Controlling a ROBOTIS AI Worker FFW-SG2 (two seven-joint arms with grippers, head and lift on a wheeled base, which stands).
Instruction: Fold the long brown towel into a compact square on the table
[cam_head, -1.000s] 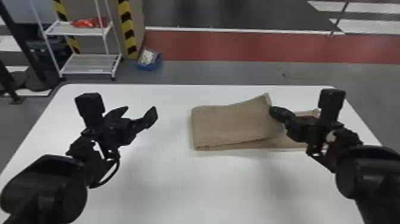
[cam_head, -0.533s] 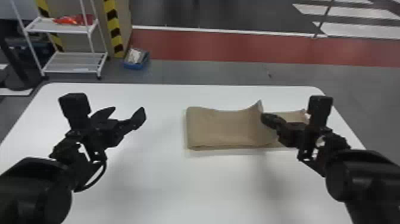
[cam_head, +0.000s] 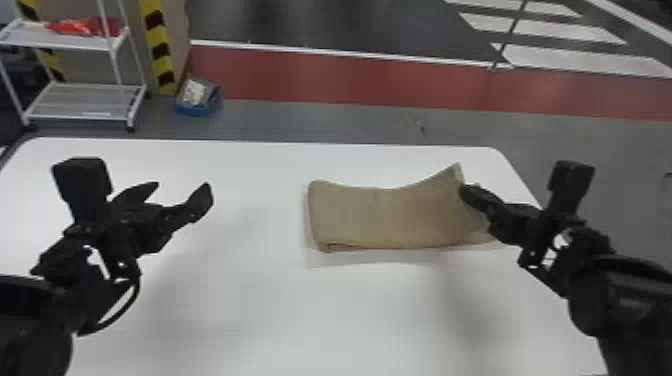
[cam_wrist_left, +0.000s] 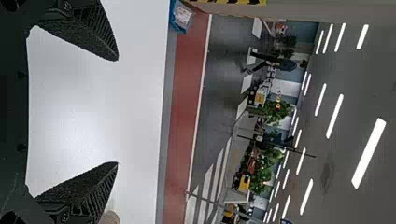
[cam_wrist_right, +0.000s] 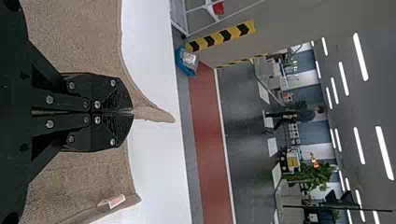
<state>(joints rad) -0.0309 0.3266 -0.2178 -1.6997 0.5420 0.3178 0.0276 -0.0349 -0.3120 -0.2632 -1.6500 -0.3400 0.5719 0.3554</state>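
A white rack (cam_head: 80, 102) is standing behind the table (cam_head: 250, 310), carrying a red bundle (cam_head: 82, 26); beside it a yellow-and-black strip (cam_head: 159, 45) is running upright. The left gripper (cam_head: 181, 186) is hanging over the table, fingers spread and empty. A blue box (cam_head: 200, 109) is sitting on the floor beyond. The towel (cam_head: 385, 215) is lying partly folded, its raised edge being pinched by the right gripper (cam_head: 466, 192), which is hiding some cloth.

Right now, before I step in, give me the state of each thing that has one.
Brown towel: partly folded, one edge pinched up.
Right gripper: shut on that edge.
Left gripper: open, empty.
Blue bin: on the floor, filled.
White shelf: standing, red items on its upper tier.
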